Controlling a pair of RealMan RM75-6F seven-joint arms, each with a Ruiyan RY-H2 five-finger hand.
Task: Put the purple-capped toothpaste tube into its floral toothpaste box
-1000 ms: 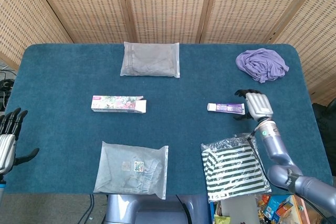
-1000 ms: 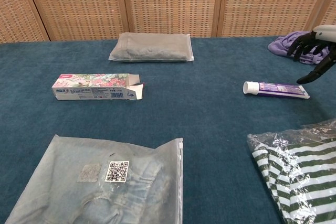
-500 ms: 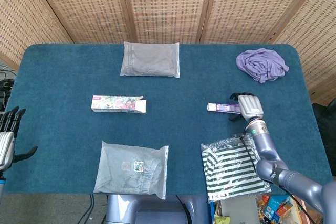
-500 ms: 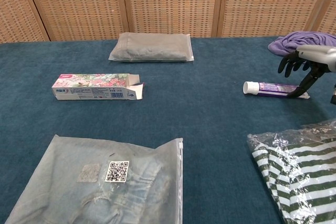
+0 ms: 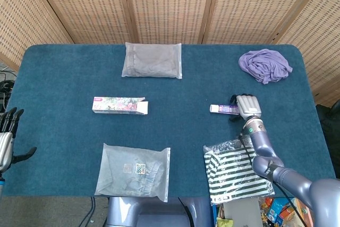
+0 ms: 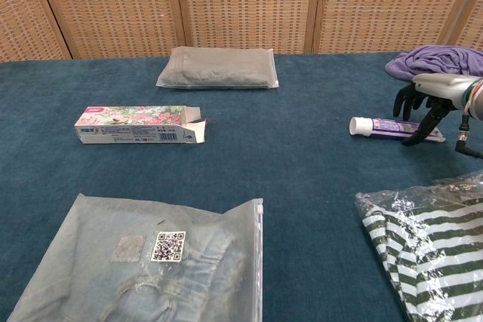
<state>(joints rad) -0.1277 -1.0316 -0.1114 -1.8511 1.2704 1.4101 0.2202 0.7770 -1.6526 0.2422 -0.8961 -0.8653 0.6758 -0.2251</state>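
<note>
The purple-capped toothpaste tube lies flat on the blue table at mid right, its white end pointing left. My right hand is lowered over the tube's right end, with fingers on the far side and the thumb on the near side; they stand apart and do not clamp it. The floral toothpaste box lies at mid left, its flap open on the right end, facing the tube. My left hand hangs by the table's left edge, fingers spread, holding nothing.
A grey packed bag lies at the back. A bagged pair of jeans lies in front of the box. A bagged striped shirt sits front right. A purple cloth is bunched at back right.
My right hand has moved left and down, from beside the tube's tail to straddling it. The left hand has sunk slightly. Tube and box have not moved.
</note>
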